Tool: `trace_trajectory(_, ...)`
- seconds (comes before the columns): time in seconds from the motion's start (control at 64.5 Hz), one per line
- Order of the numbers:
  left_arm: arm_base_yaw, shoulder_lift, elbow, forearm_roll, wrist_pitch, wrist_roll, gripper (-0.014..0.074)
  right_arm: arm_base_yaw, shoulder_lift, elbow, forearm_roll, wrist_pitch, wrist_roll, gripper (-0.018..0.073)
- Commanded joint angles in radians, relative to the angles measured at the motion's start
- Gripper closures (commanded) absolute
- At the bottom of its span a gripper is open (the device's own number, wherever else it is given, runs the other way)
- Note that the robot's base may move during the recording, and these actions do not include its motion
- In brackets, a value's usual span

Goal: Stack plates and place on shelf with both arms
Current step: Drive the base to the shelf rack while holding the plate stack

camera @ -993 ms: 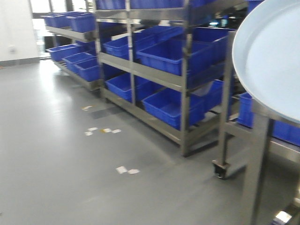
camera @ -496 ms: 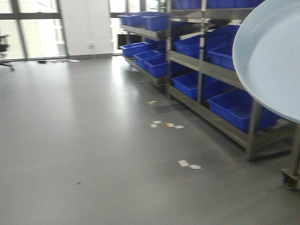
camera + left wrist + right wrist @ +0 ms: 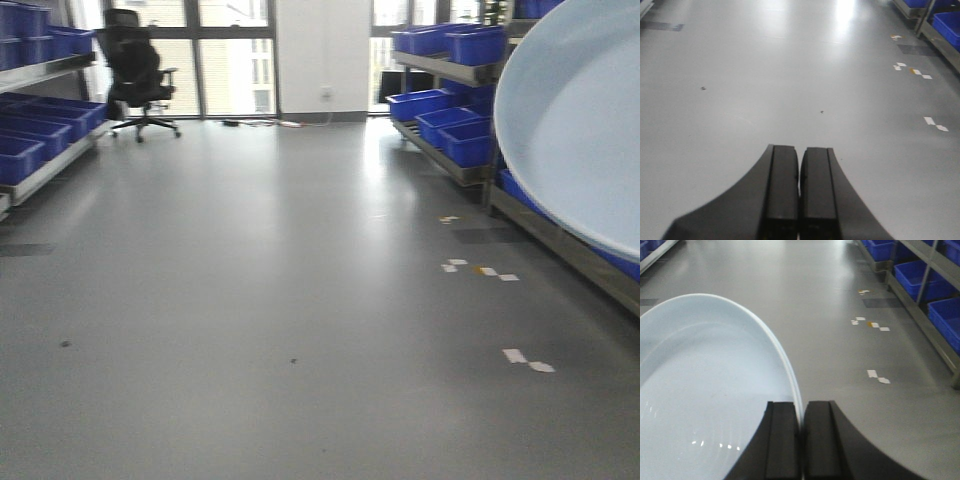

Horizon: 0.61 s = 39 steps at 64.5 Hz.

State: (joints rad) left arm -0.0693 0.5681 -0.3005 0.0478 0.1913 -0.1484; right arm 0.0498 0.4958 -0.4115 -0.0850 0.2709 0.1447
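grips the pale plate (image 3: 705, 390) by its rim in the right gripper (image 3: 801, 407), fingers pinched almost together on the thin edge. holds it up in the air, tilted, filling the right side of the front view, well above the grey floor (image 3: 300, 330). carries nothing in the left gripper (image 3: 800, 152), fingers pressed flat against each other over the floor. stands near the steel shelf (image 3: 935, 260) with blue crates (image 3: 945, 320), off to the right and apart from the plate. cannot tell whether a second plate sits beneath.

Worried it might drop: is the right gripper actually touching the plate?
Touching. In the right wrist view the right gripper has its fingers shut on the plate at the rim.
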Motion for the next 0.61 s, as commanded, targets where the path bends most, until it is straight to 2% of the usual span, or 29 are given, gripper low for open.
trace_trajectory(0.0, -0.008, 0.001, -0.027, -0.006, -0.079, -0.009, 0.0508, -0.006, -0.002, -0.030, -0.004, -0.104, -0.004, 0.0512)
trace_trajectory(0.59, -0.008, 0.008, -0.025, -0.006, -0.077, -0.009, 0.0508, -0.006, 0.005, -0.030, -0.004, -0.099, -0.004, 0.0512)
